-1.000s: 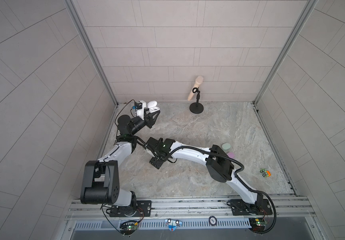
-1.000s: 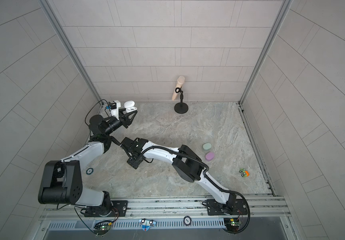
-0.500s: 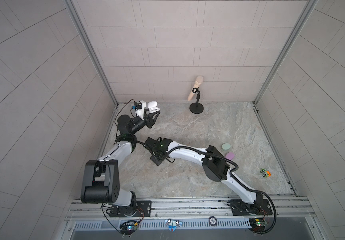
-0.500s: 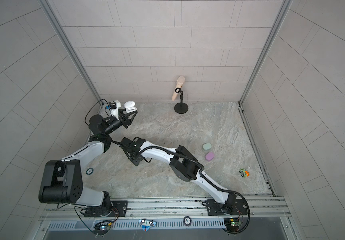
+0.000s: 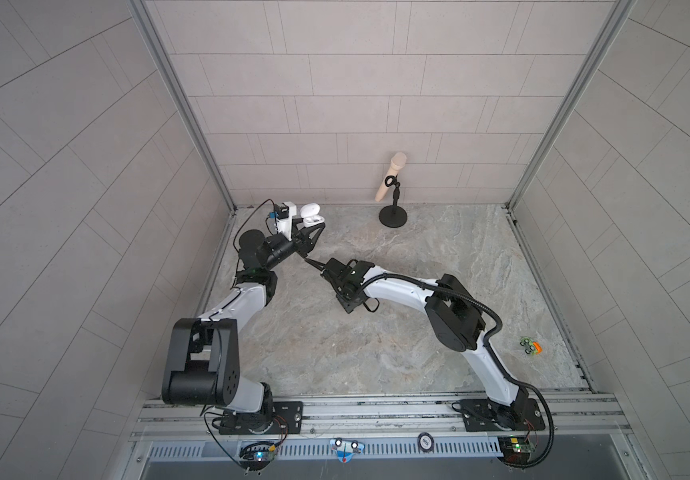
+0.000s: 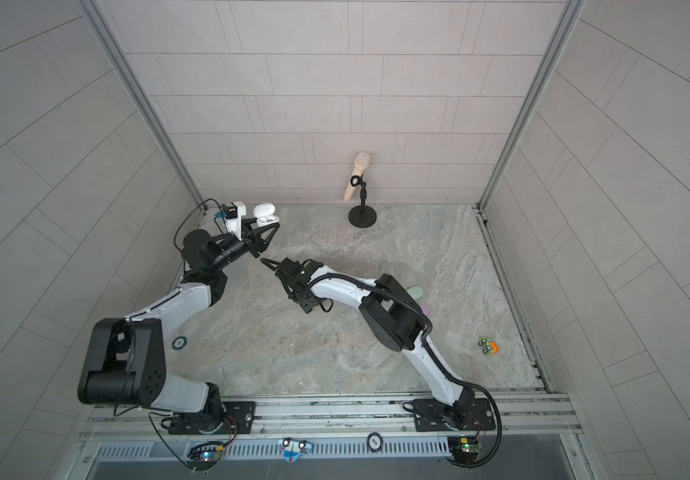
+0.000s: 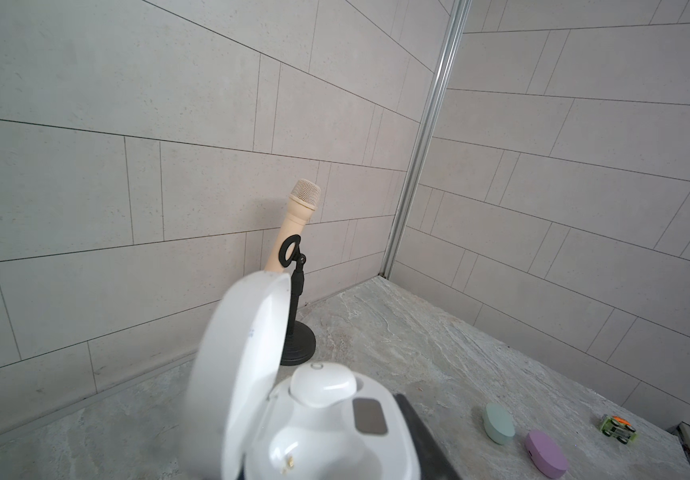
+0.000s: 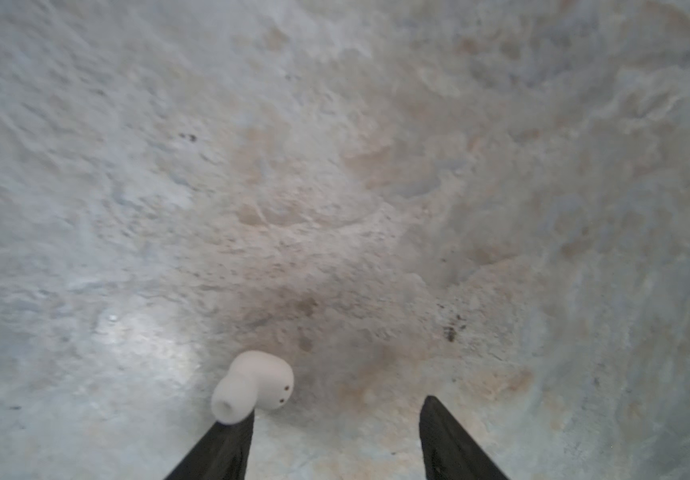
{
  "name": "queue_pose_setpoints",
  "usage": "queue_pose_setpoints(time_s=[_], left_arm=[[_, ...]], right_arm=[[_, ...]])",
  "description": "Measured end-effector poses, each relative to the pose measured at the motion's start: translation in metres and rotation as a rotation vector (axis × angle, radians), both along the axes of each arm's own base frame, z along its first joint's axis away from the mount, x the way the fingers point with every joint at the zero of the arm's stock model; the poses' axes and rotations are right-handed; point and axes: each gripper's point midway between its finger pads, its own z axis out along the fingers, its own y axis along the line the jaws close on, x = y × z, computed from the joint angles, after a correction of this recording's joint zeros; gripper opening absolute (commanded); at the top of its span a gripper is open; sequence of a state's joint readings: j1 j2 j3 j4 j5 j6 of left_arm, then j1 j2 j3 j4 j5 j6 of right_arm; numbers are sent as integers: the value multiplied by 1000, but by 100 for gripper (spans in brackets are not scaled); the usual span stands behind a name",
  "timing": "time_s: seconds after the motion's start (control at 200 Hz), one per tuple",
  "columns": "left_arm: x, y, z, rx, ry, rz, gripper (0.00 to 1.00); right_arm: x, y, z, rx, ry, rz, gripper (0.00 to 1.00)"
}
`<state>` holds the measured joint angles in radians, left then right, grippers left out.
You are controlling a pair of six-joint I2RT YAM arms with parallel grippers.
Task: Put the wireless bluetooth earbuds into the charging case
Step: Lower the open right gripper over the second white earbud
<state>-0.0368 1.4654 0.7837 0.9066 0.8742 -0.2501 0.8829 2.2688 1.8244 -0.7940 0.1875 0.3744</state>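
Only right wrist view catches loose white earbud (image 8: 254, 386).

You're looking at a white earbud (image 8: 256, 384) on grey-beige veined stone (image 8: 335, 166) — white case (image 7: 322, 440), beige microphone (image 7: 293, 220) on black stand (image 7: 298, 345), mint-green oval (image 7: 499, 424), lilac oval (image 7: 546, 454), green-and-orange toy (image 7: 617, 430).
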Motion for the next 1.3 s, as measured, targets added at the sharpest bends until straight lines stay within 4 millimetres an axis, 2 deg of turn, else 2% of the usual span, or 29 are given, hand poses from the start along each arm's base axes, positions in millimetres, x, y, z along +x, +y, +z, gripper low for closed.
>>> queue_pose_setpoints(time_s=[0.12,0.27,0.355,0.536,0.676,0.931,1.141,1.297], left_arm=[[-3,-8,-5,2,8,-15,14],[-9,-14,-23,6,50,-21,14],[-9,-15,-25,6,55,-18,14],[-8,-14,-25,7,50,-6,14],[-5,-11,-23,19,37,11,14],[-4,-11,-23,27,34,13,14],[-5,-12,-26,29,50,5,14],[-6,-13,-27,29,52,-3,14]], right_arm=[[-7,-4,4,16,7,4,68],[-20,-7,21,69,25,9,69],[-23,-10,26,104,43,4,69],[-18,5,28,183,59,9,69],[-10,19,22,212,63,13,70],[7,36,0,181,49,10,69],[12,27,-3,142,7,-13,67],[15,5,-3,110,-18,-54,66]])
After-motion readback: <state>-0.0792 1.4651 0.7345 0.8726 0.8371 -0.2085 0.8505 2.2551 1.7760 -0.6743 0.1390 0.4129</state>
